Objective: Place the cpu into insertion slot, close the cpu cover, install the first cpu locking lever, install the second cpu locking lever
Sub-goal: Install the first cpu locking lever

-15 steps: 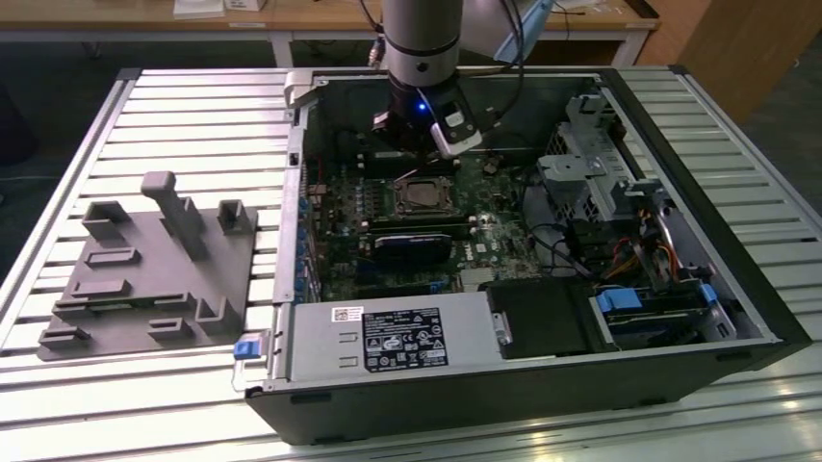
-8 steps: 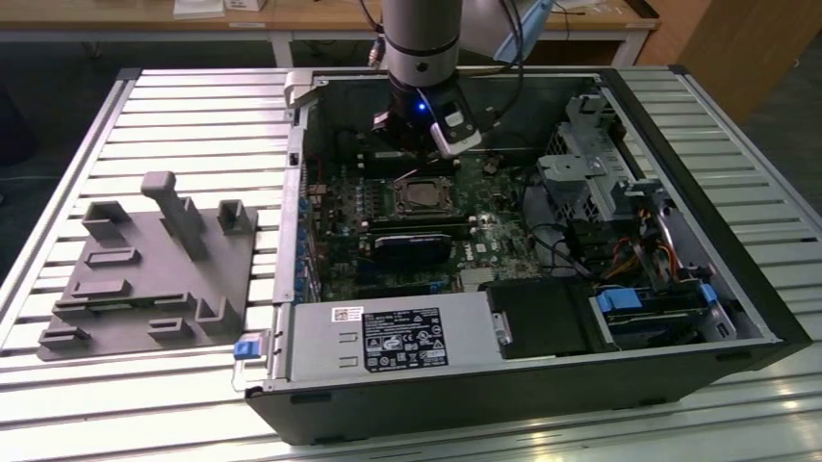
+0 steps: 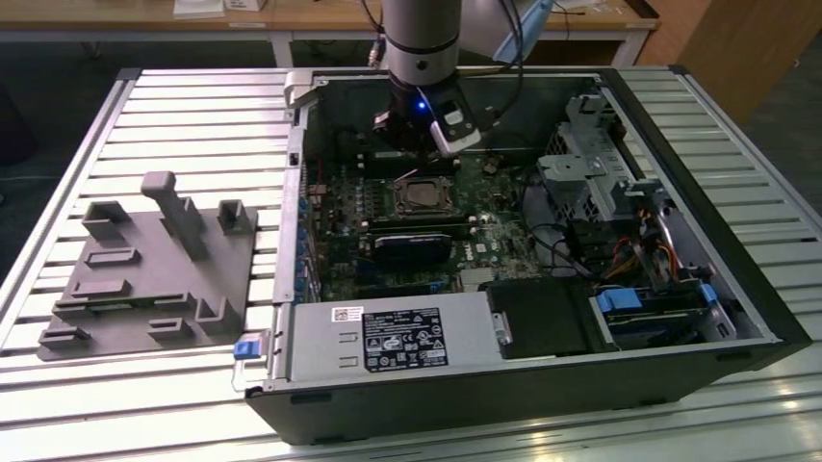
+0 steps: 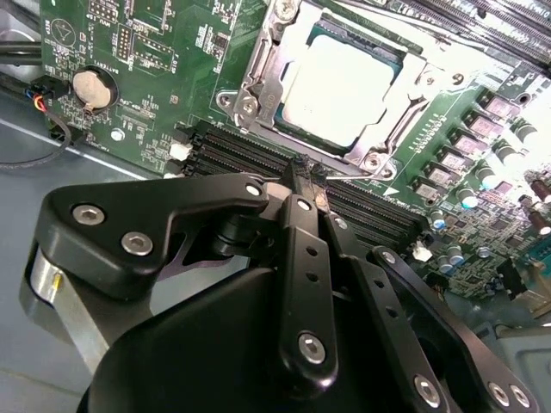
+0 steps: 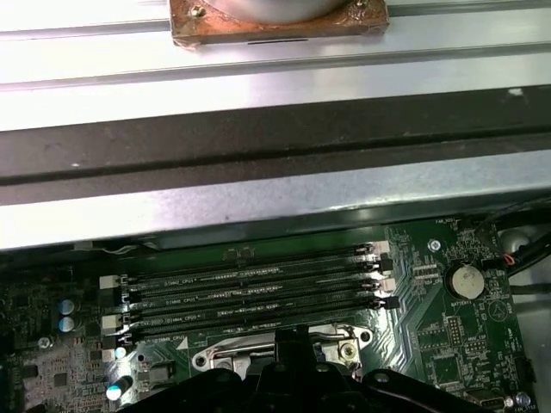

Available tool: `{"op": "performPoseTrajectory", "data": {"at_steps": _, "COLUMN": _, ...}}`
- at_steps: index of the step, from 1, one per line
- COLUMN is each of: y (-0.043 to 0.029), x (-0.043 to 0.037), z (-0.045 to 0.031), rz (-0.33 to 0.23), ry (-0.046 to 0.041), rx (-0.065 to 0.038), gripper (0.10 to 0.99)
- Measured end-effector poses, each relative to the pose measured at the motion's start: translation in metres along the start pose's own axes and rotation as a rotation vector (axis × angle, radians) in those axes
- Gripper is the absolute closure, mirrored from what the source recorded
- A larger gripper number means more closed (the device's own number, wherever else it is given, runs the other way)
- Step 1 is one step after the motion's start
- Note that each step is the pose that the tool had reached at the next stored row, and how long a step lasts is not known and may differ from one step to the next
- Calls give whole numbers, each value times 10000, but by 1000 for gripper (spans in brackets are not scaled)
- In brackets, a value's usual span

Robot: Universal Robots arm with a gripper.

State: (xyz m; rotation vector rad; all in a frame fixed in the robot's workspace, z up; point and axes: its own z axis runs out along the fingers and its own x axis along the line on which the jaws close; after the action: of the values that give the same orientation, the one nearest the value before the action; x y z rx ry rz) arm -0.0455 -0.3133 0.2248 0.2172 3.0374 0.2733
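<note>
The tabletop (image 3: 192, 115) is made of long silver metal slats with thin gaps between them. A big black computer box (image 3: 514, 395) lies on it with its open side up. It fills the middle and the exterior view's right. Just beside it, on the exterior view's left, a flat grey plastic holder (image 3: 141, 279) lies on the slats. Little blocks and one tall post stick up from it. In the first wrist view, a brown plate (image 5: 275, 30) with screws sits on the slats past the box's wall.
</note>
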Motion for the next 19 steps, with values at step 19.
{"op": "performPoseTrajectory", "data": {"at_steps": 19, "y": 96, "x": 36, "z": 117, "rz": -61, "ry": -532, "rx": 73, "gripper": 980}}
